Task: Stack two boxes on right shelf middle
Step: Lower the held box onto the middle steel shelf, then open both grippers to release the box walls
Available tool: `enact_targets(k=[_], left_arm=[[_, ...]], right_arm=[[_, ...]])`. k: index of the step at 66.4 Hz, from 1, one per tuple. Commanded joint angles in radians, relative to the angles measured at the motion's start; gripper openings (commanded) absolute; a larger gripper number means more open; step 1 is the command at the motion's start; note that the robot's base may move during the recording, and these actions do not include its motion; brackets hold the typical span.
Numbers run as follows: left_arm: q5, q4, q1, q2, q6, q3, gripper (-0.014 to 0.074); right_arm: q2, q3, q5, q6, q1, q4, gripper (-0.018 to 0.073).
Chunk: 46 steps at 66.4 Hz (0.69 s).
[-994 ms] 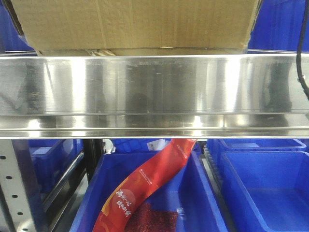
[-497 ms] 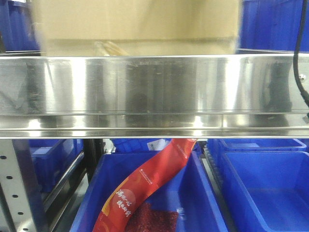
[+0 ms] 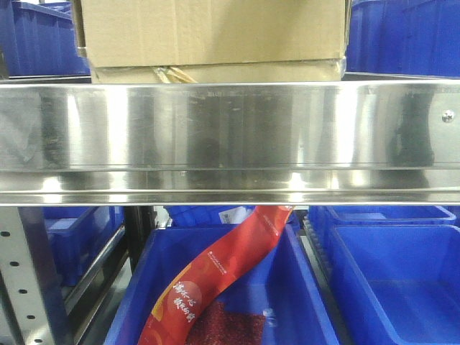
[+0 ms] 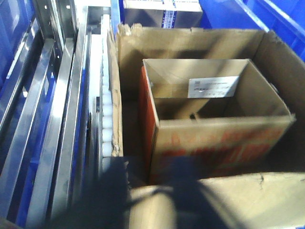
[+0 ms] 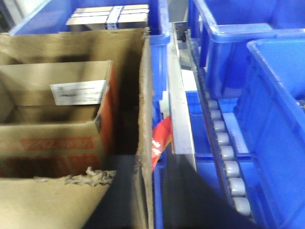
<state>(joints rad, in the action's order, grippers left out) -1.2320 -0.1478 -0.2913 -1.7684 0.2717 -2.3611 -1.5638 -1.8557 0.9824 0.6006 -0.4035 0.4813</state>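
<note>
In the front view a tall, wide cardboard box (image 3: pixel 208 32) rests on the steel shelf, behind its shiny front lip (image 3: pixel 230 129). Both wrist views look down into the open box (image 4: pixel 190 40) (image 5: pixel 143 95), which holds a smaller red-printed carton (image 4: pixel 219 138). My right gripper (image 5: pixel 150 167) has one dark jaw on each side of the box's right wall, close against it. My left gripper (image 4: pixel 152 191) is a dark blur at the box's near left corner, and its jaw state is unclear.
Blue bins (image 3: pixel 402 287) stand below and behind the shelf, one holding a red packet (image 3: pixel 223 266). A perforated upright (image 3: pixel 21 280) stands at lower left. White roller tracks (image 5: pixel 224 148) (image 4: pixel 107 109) run beside the box. A rivet (image 3: pixel 448 115) marks the lip.
The box has moved back and looks smaller. The black cable at the right edge has left the front view.
</note>
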Motion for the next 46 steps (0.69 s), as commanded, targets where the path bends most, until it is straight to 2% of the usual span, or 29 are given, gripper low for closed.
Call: enact_targets(k=[1, 8, 14, 27, 32, 46], left_arm=[[0.011, 0.006, -0.001, 0.004, -0.003, -0.008, -0.0111], [0.011, 0.010, -0.003, 0.006, -0.001, -0.008, -0.0111], [0.011, -0.013, -0.034, 0.021, -0.001, -0.005, -0.0111], [0.011, -0.109, -0.135, 0.031, 0.027, 0.000, -0.0111], [0.011, -0.110, -0.163, 0.031, 0.054, 0.000, -0.0111], [0.011, -0.120, -0.220, 0.031, 0.058, 0.010, -0.0111]], right_arm=[[0.013, -0.006, 0.031, -0.008, 0.001, 0.010, -0.0165], [0.019, -0.006, 0.045, -0.008, 0.001, -0.005, -0.0165], [0.045, 0.021, 0.013, -0.008, 0.001, -0.005, -0.0169], [0.183, 0.260, -0.206, -0.008, 0.001, 0.006, -0.0169], [0.246, 0.361, -0.283, -0.008, 0.001, 0.022, -0.0169], [0.379, 0.542, -0.424, -0.008, 0.001, 0.043, -0.0169]])
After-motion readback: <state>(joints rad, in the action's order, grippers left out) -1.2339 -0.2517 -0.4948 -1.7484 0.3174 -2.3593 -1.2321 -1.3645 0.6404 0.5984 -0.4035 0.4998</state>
